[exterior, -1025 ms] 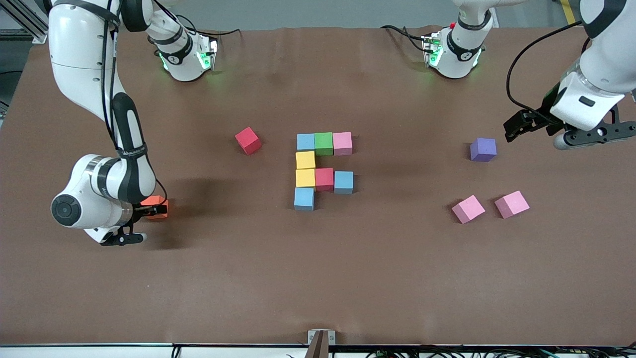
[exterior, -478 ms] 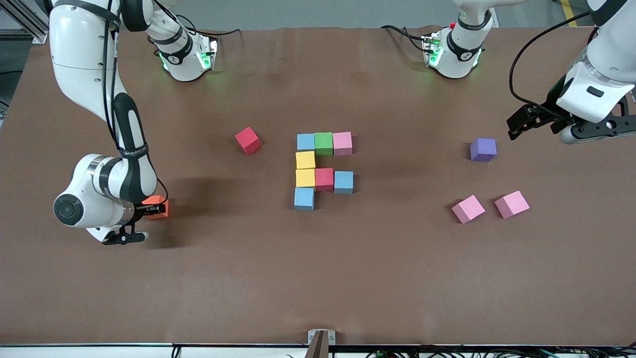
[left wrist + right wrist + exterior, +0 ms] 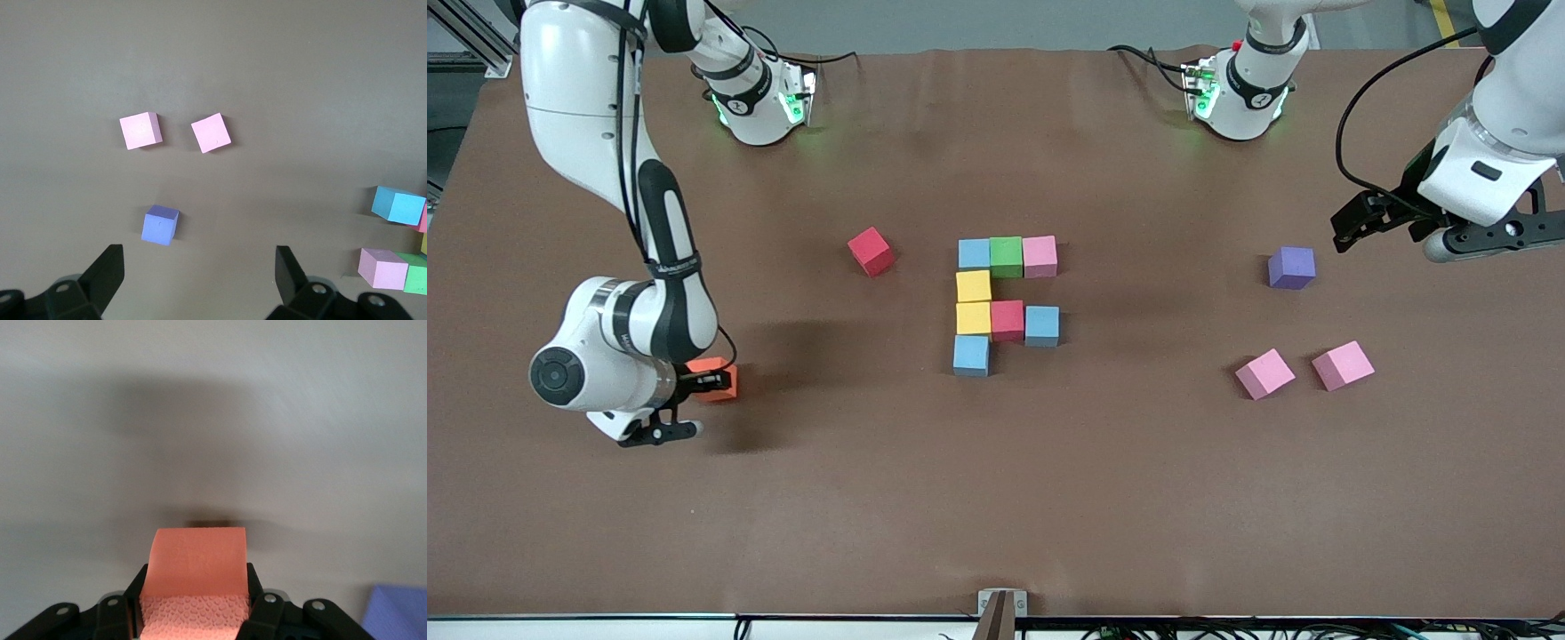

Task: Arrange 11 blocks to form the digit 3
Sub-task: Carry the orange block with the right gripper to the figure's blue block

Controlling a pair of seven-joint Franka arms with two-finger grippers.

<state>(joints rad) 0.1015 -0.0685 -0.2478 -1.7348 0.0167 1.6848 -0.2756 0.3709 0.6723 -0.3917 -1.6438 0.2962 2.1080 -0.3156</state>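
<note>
Blocks for the digit 3: eight cubes stood joined as a partial figure (image 3: 1005, 300) at mid-table, taken as the landmark for all places below. Top row of light blue, green and pink; one yellow cube beneath the blue; middle row of yellow, red and light blue; one light blue cube (image 3: 970, 355) under the middle row's yellow, nearest the front camera. Loose items: a red block (image 3: 870, 251) beside the figure toward the right arm's end of the table; two pink blocks (image 3: 1264, 373) (image 3: 1343, 365) well apart from the figure toward the left arm's end; a purple cube (image 3: 1291, 268) near those, not part of the set. Orange block (image 3: 713, 380): well apart from the figure toward the right arm's end, clamped between the fingers of the right gripper (image 3: 197, 603), which had closed on its sides. Left gripper (image 3: 200, 275): fully spread, holding nothing, waiting over the purple cube's area. Step judged in hand: picking up the orange block. Next move would call for lifting it, carrying it to the figure and setting it flush in the bottom row.
</note>
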